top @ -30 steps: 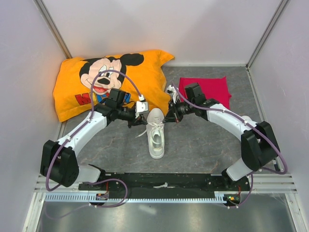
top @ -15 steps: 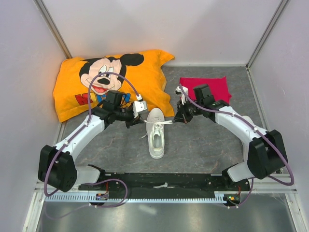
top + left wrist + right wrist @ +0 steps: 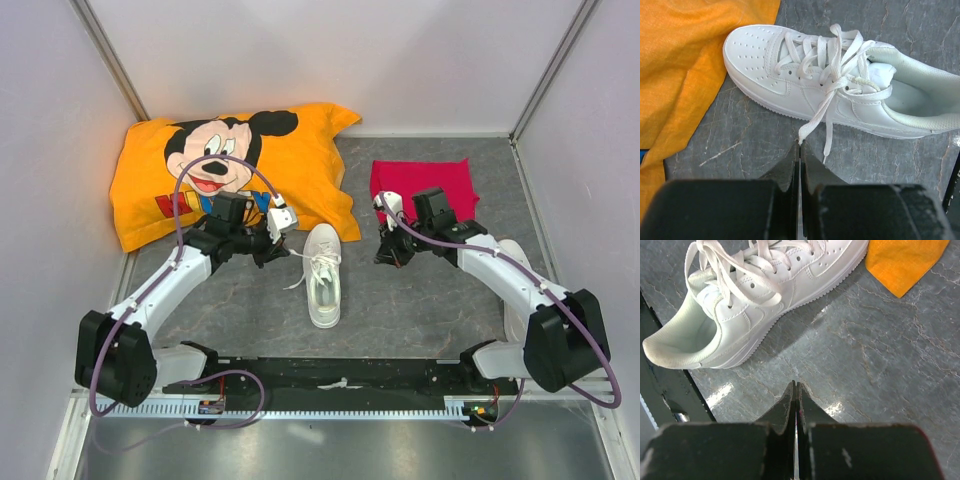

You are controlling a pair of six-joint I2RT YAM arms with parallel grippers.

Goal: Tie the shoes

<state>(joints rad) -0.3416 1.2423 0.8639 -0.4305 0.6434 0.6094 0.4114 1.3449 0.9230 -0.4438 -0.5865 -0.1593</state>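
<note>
**One shoe between two shut claws, the left one nearer**

Nearest the bases is the heel of the shoe (image 3: 323,285), a single white sneaker flat on the grey table (image 3: 420,310). Its long axis runs straight away from the bases: heel near, toe far. Only this one shoe is plain to see.

Level with the laced part, a claw stands on each side. The left claw (image 3: 800,150) is just beside the shoe, its jaws closed to a slit. One lace (image 3: 815,115) runs straight from the crossing over the tongue to that slit and seems nipped there at its very tip. The right claw (image 3: 796,390) stands farther off on the other side, pressed shut as well with nothing in it — bare table lies between it and the sole.

The second lace end (image 3: 824,155) hangs down the shoe's left flank onto the table, close to the left claw. The laces look crossed and drawn in, and bow loops show on the shoe's right side, so the tying seems well along. With both loose ends on the left, the left arm has the short reach — the right would have to come across the shoe's width.

Beyond the toe, and right by it, lies the pillow (image 3: 230,170). A red cloth (image 3: 430,180) lies behind the right claw.
</note>
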